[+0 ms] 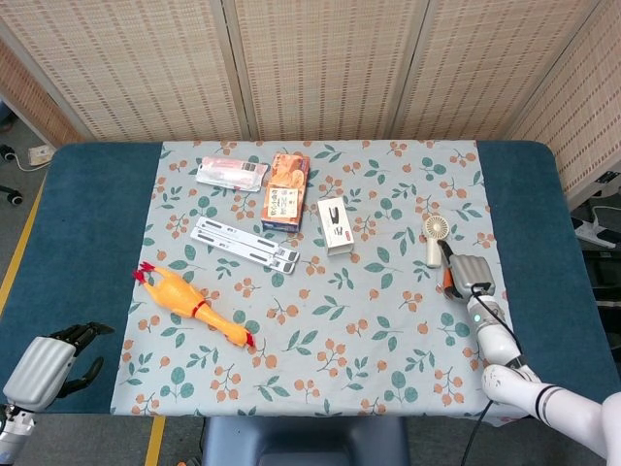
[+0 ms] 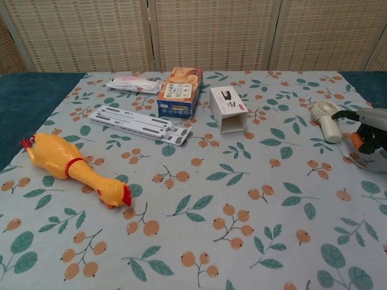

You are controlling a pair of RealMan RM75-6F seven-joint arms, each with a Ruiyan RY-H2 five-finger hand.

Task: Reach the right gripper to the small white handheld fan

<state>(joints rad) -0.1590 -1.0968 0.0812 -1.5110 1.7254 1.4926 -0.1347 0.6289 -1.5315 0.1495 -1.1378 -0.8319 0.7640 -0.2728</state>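
Head view: the fan (image 1: 432,237) lies flat on the flowered cloth (image 1: 320,359) at the right side of the bench (image 1: 87,214), head away from the robot, handle pointing back toward it; the right hand (image 1: 468,276) sits just beside the handle's near end, on its right, a dark finger reaching up toward it; whether finger and handle touch cannot be told; the hand grips nothing, though how far its fingers are spread cannot be made out; the left hand (image 1: 53,361) hangs off the near left corner, well apart from everything, fingers spread around nothing; a rubber chicken (image 1: 191,305), a grey stand (image 1: 245,244), a white box (image 1: 335,224), an orange box (image 1: 285,190) and a pink packet (image 1: 231,174) lie further left.

Chest view: the fan (image 2: 325,119) is at the right edge with the right hand (image 2: 366,130) just beside it, one dark finger arching over toward the handle; the fan's head looks free; the left hand does not show.

The reach looks nearly done; the next move calls for a short shift leftward and forward, fingers apart, to bring the palm over the handle without knocking the fan away.
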